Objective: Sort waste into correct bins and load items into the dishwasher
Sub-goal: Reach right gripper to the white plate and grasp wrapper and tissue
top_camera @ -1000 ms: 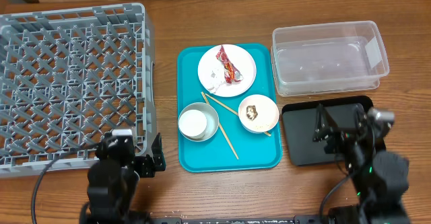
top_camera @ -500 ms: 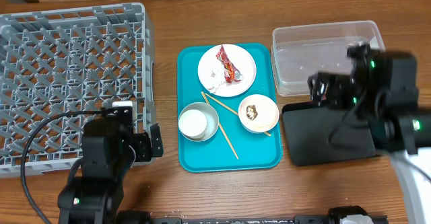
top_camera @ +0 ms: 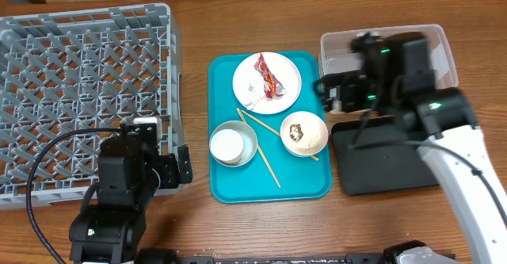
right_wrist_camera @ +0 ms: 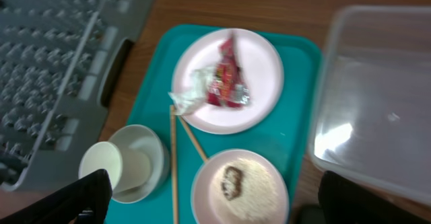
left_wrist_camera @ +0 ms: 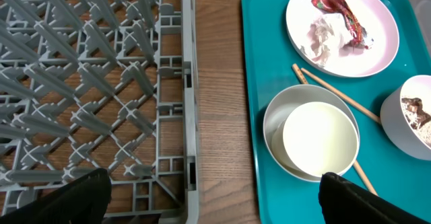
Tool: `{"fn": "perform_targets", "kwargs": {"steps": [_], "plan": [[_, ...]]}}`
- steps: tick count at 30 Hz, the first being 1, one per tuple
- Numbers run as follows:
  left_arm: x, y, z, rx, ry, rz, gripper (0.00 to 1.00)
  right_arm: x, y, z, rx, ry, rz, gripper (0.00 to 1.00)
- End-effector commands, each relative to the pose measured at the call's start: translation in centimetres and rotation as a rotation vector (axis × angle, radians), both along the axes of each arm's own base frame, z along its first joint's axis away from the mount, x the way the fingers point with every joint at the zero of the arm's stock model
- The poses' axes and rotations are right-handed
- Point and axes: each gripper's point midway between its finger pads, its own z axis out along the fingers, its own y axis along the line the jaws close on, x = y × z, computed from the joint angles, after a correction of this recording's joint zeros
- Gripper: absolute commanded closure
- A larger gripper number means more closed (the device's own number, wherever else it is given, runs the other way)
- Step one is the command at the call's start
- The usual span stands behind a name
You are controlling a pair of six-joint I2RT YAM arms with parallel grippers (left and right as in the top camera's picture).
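Observation:
The white plate (top_camera: pixel 281 67) on the teal tray holds the red-and-white wrapper (top_camera: pixel 268 78) and the white napkin (top_camera: pixel 254 99). The pinkish bowl (top_camera: pixel 304 134) holds rice and a brown bit (right_wrist_camera: pixel 231 182). The white cup (top_camera: pixel 226 145) lies in the grey bowl (top_camera: pixel 249 137). Two chopsticks (top_camera: pixel 262 151) lie between the bowls. The grey dish rack (top_camera: pixel 79 97) fills the left. My left gripper (top_camera: pixel 182 171) is open and empty by the rack's front right corner. My right gripper (top_camera: pixel 331 89) is open and empty, above the gap between the teal tray and the clear tub (top_camera: pixel 396 66).
The black tray (top_camera: pixel 388 162) lies in front of the clear tub, under my right arm. The teal tray (top_camera: pixel 269 186) sits between the rack and the bins. Bare wooden table runs along the front edge (top_camera: pixel 261 224).
My right arm has swung from the front right, over the black tray, back to the clear tub's left end. My left arm has shifted slightly away from the front edge.

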Motion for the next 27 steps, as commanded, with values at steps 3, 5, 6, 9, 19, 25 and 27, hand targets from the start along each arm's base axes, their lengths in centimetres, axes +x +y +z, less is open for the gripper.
{"fn": "perform_targets", "kwargs": {"steps": [3,5,6,9,19,25,27], "plan": [[0.3,-0.1,1.1,-0.002,-0.033,0.001,0.0,1.0,5.2,-0.6,-0.077,-0.088,0.063,0.0],[0.3,-0.1,1.0,-0.003,-0.03,0.001,0.0,1.7,6.9,-1.4,-0.109,-0.097,0.077,0.0],[0.2,-0.1,1.0,-0.003,-0.03,0.0,0.0,2.1,7.6,-1.8,-0.129,-0.095,0.078,0.0],[0.2,-0.1,1.0,-0.003,-0.029,0.0,0.0,3.7,9.2,-3.2,-0.18,-0.059,0.083,0.0],[0.2,-0.1,1.0,-0.003,-0.025,0.0,0.0,8.1,12.0,-11.4,-0.231,0.088,0.058,0.0],[0.2,-0.1,1.0,-0.003,-0.025,0.0,0.0,9.1,12.7,-17.2,-0.243,0.169,0.022,0.0],[0.2,-0.1,0.9,-0.003,-0.024,-0.001,0.0,9.3,12.8,-18.7,-0.25,0.179,0.022,0.01]]}}
